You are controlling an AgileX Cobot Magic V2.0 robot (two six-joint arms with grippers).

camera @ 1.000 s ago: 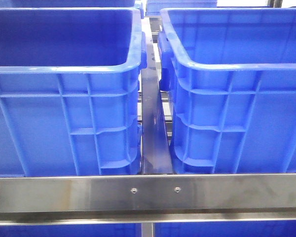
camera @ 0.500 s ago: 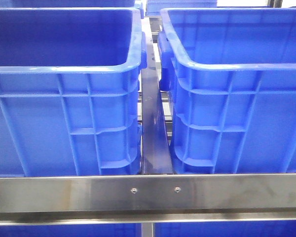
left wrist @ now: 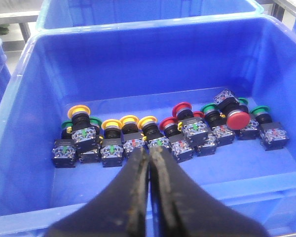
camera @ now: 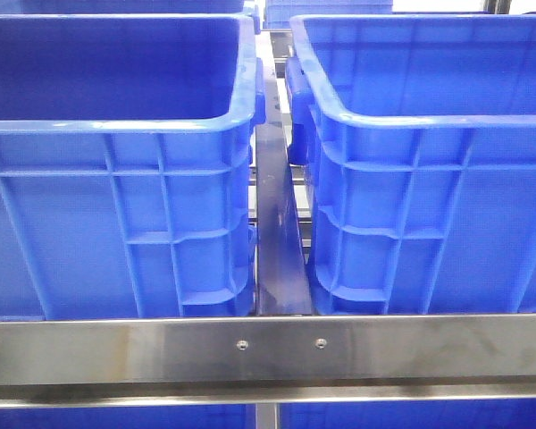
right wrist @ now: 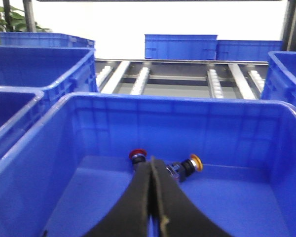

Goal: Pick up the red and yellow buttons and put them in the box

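While both grippers — left [left wrist: 149, 163] and right [right wrist: 151, 170] — hover pinched shut and empty, picking begins: left must open over the buttons [left wrist: 143, 129] at 12 o'clock in its bin [left wrist: 19, 98].

Right gripper [right wrist: 151, 165]: fingers pressed together, nothing held, poised over a blue bin [right wrist: 89, 148]. On the bin floor, a red button [right wrist: 136, 155] and a yellow button [right wrist: 194, 163] are seen, near each other, either side of the fingertips. More blue bins [right wrist: 34, 59] and a roller conveyor [right wrist: 187, 79] are ranged behind.
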